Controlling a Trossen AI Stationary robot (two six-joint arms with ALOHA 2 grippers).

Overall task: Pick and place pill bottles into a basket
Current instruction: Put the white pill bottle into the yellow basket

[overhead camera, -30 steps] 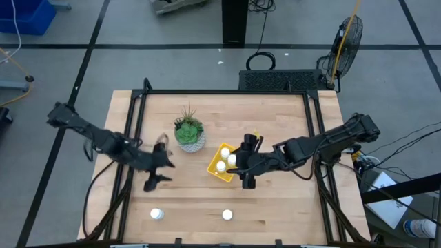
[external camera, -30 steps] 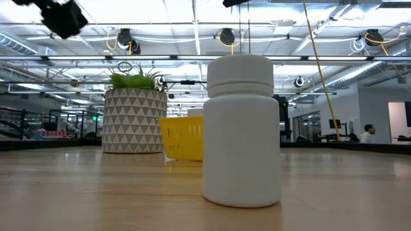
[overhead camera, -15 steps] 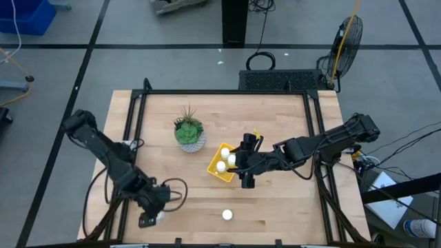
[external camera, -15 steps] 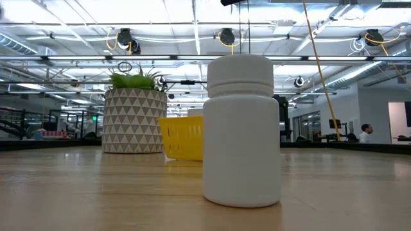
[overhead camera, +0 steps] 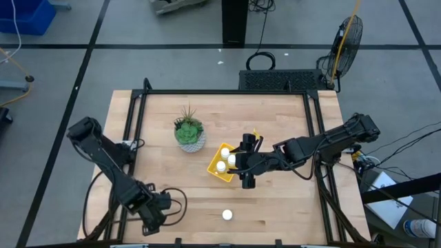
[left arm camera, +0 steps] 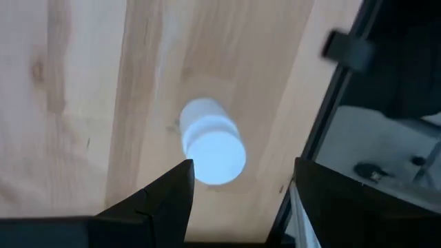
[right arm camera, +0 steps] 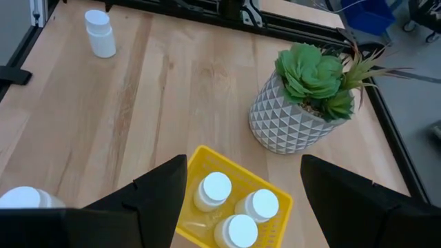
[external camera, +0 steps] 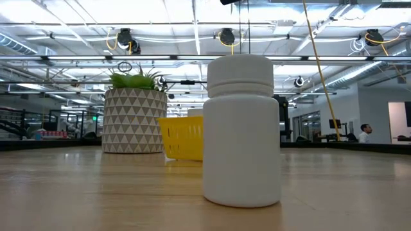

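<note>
Three bottles sit inside the yellow basket, caps up, packed close together. You can see the basket near the middle of the bench, just beside the plant pot.

One more bottle stands alone near the front edge of the bench, well apart from the basket. In the low view it stands upright, close to the camera, with the basket and the pot far behind it.

The last bottle stands near the front left corner of the bench. Your left gripper hangs right over it, pointing down. Its fingers are spread wide, still above the bottle, and they are not touching it. From above, the left arm hides this bottle.

Your right gripper sits just beside the basket, on the side away from the pot. Its fingers are spread apart too, with nothing between them. In the right wrist view you look past them at the basket, the pot and the left corner bottle far off.

A fan stands on the floor behind the bench.
</note>
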